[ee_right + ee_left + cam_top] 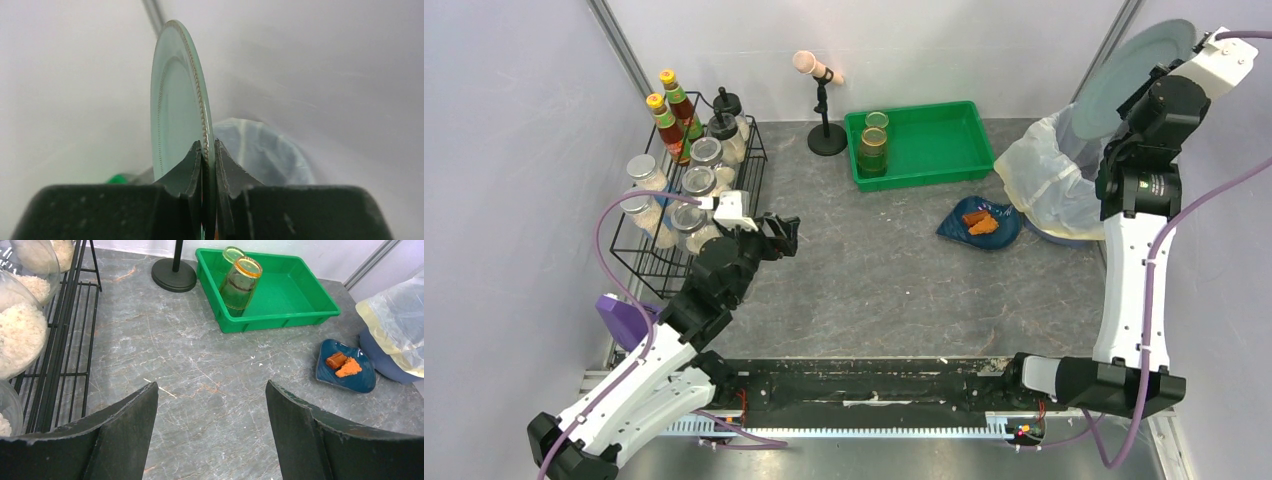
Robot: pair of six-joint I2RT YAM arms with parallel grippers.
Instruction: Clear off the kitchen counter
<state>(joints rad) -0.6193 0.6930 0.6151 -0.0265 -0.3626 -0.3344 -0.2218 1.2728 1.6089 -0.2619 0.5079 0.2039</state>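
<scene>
The kitchen counter [874, 280] is a dark grey mottled stone surface. A small dark blue dish [980, 224] with orange food scraps lies on it at the right; in the left wrist view the dish [350, 376] lies to the right. My right gripper [208, 146] is shut on the rim of a pale green plate [175, 105], held on edge high above the lined bin [1052, 180]; the plate [1124, 75] shows at the top right. My left gripper [211, 390] hangs open over bare counter beside the wire rack, nothing between its fingers.
A black wire rack [659, 255] with jars and sauce bottles stands at the left. A green tray [944, 145] at the back holds two amber glasses [873, 150]. A black stand [827, 135] stands next to it. A purple object [624, 318] lies at the near left.
</scene>
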